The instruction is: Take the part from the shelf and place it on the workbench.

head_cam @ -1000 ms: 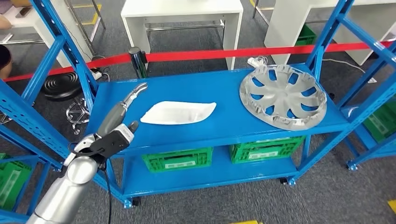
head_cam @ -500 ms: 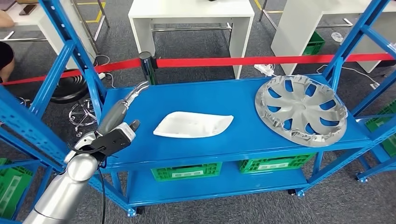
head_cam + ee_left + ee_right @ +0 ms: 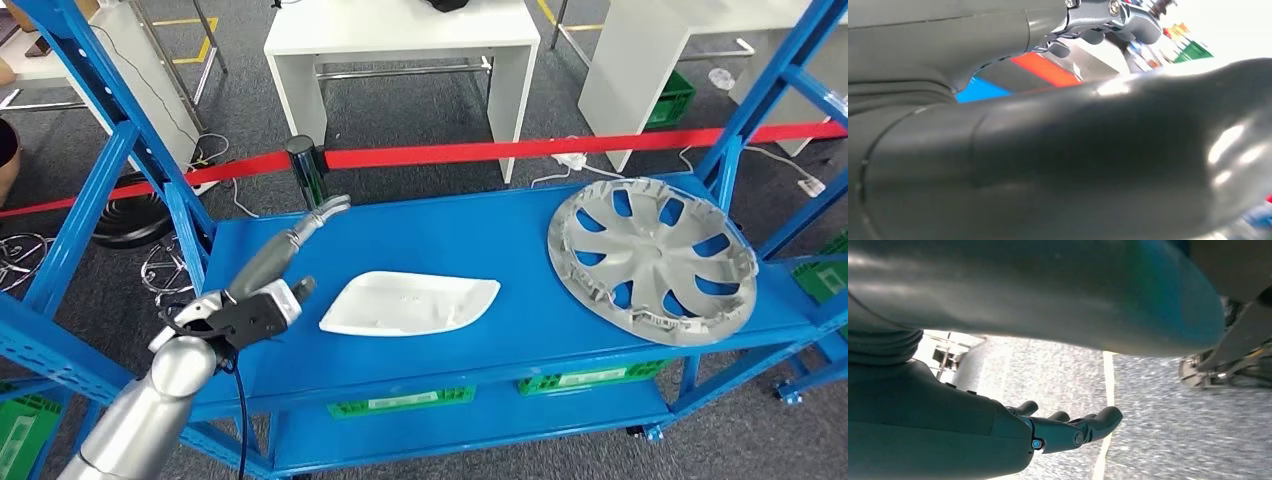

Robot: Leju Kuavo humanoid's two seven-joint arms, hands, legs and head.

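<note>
At the far left of the head view, the silver left arm is rising from the lower edge, and the left hand [image 3: 270,285] is reaching over the left end of the blue shelf [image 3: 520,330], its fingers [image 3: 318,218] stretching out close together and slightly bent toward the back edge, holding nothing. The hand is hovering just beside the white part [image 3: 410,303] without touching it. The part, a shallow elongated white shell, is lying flat on the top deck of the shelf, left of centre and about midway between the front and back edges. Further right, well apart from the part, a grey wheel cover [image 3: 650,258] is resting on the same deck, slightly tilted at the right end. Under the deck, 2 green crates [image 3: 400,402] are sitting on the lower level. Behind the shelf, a red barrier tape [image 3: 520,151] is running across, fixed to a dark post [image 3: 305,170], with white tables [image 3: 400,40] standing beyond it on grey carpet. In the right wrist view, the right hand [image 3: 1068,430] is hanging over grey floor, its dark fingers [image 3: 1103,420] lying loosely extended and empty.
</note>
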